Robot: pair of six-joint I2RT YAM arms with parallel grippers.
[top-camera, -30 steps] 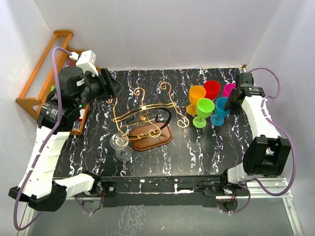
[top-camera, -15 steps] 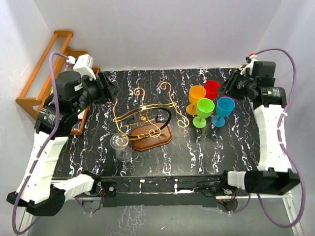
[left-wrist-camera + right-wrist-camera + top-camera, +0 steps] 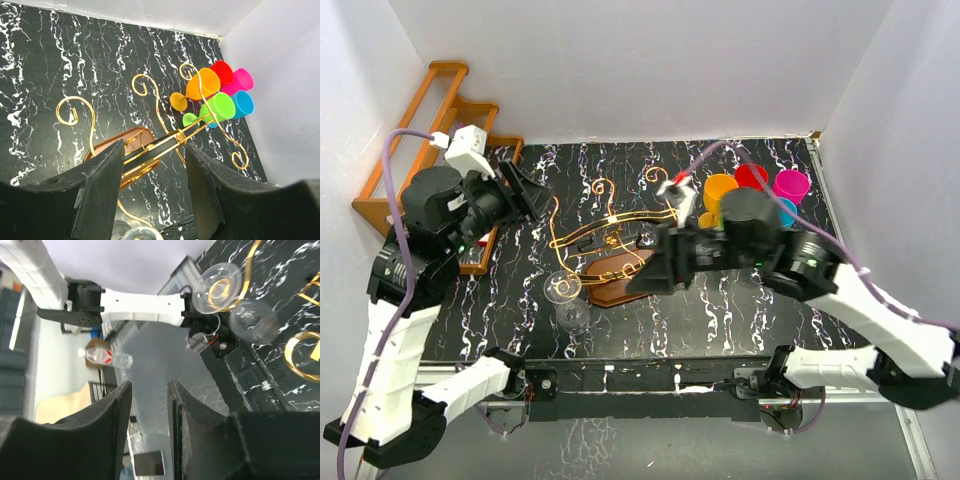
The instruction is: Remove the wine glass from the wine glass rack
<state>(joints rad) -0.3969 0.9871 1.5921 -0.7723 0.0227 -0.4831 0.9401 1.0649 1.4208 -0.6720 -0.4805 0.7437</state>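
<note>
The wine glass rack (image 3: pixel 610 238) is gold wire with curled ends on a reddish wooden base (image 3: pixel 625 285), mid-table. A clear wine glass (image 3: pixel 565 298) hangs at its front-left scroll. In the right wrist view a gold curl shows through the glass's foot (image 3: pixel 218 287), with the bowl (image 3: pixel 252 322) beside it. My left gripper (image 3: pixel 535 187) hovers back-left of the rack, open and empty. Its view looks down on the rack (image 3: pixel 150 150) between its fingers (image 3: pixel 102 180). My right gripper (image 3: pixel 645 275) reaches over the rack's base, open and empty (image 3: pixel 149 385).
Coloured plastic goblets stand back right: orange (image 3: pixel 202 85), green (image 3: pixel 220 106), red (image 3: pixel 222 71), pink (image 3: pixel 240 80), blue (image 3: pixel 243 103). My right arm (image 3: pixel 760 235) covers part of them from above. An orange-brown stepped shelf (image 3: pixel 420 130) stands back left. White walls close three sides.
My right arm swung from the back right corner across the goblets to the middle, its gripper now over the rack's base. My left arm drew back slightly to the left.
</note>
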